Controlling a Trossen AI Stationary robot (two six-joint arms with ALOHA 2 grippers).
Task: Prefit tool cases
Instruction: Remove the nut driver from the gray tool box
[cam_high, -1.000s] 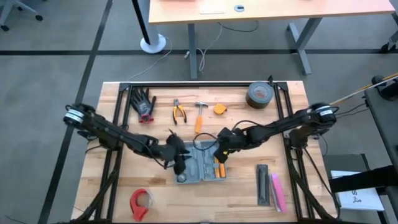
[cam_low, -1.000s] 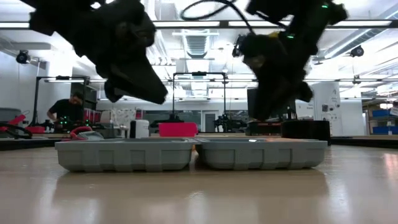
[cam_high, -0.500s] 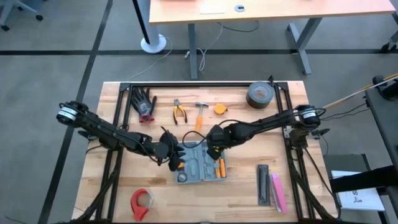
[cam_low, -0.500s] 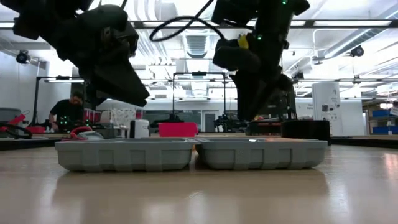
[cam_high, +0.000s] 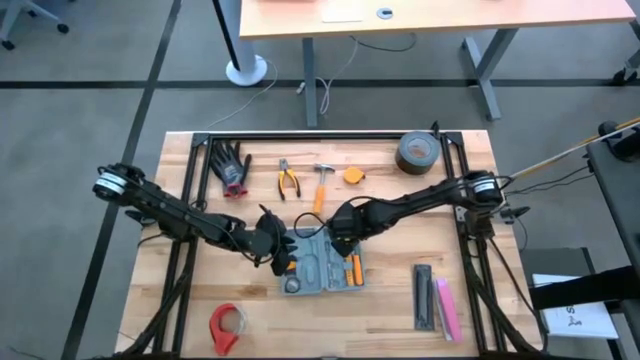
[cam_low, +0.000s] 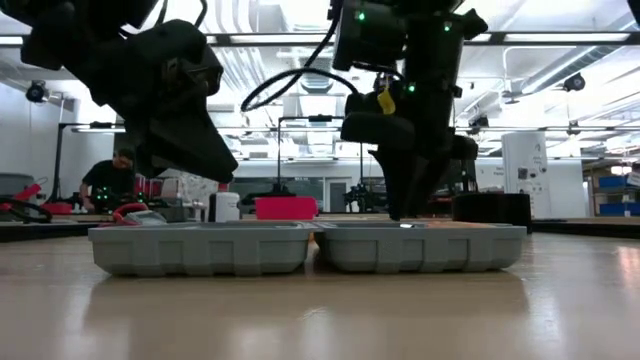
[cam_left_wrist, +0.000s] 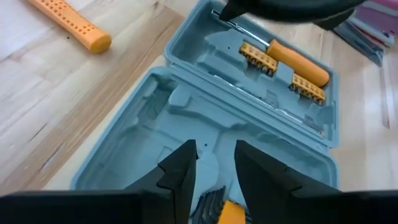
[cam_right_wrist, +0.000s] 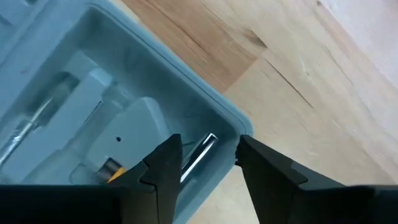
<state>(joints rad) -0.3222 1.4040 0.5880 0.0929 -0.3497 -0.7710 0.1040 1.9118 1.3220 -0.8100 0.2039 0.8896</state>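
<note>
The tool case (cam_high: 322, 268) lies open and flat on the table, its two blue-grey halves side by side (cam_low: 200, 250). An orange-handled screwdriver (cam_left_wrist: 298, 62) and orange bit strips lie in its right half. My left gripper (cam_left_wrist: 214, 158) hangs over the left half (cam_high: 287, 262), part shut on nothing. My right gripper (cam_right_wrist: 208, 152) stands open, pointing steeply down over the case's far edge (cam_high: 338, 238). A silver shaft (cam_right_wrist: 200, 151) lies in the tray below the gap between its fingers. My left gripper holds nothing between its two fingers; of a small tool beyond them only an orange part (cam_left_wrist: 231, 213) and a dark ribbed part (cam_left_wrist: 208, 202) show at the picture's edge, so what it is cannot be told. The fingers slant down from the table's left. The tool lies in the case's left half.
At the table's far side lie black gloves (cam_high: 230, 165), pliers (cam_high: 289, 180), an orange-handled hammer (cam_high: 322, 185), an orange tape measure (cam_high: 353, 176) and a dark tape roll (cam_high: 418, 153). A red tape dispenser (cam_high: 226, 325) lies near left; black and pink bars (cam_high: 435, 298) near right.
My right gripper has gone toward the table's left edge and down onto the case's far edge, tipping to point more steeply down. My left gripper has drawn back a little toward the table's left edge, holding nothing. The case has stayed put.
</note>
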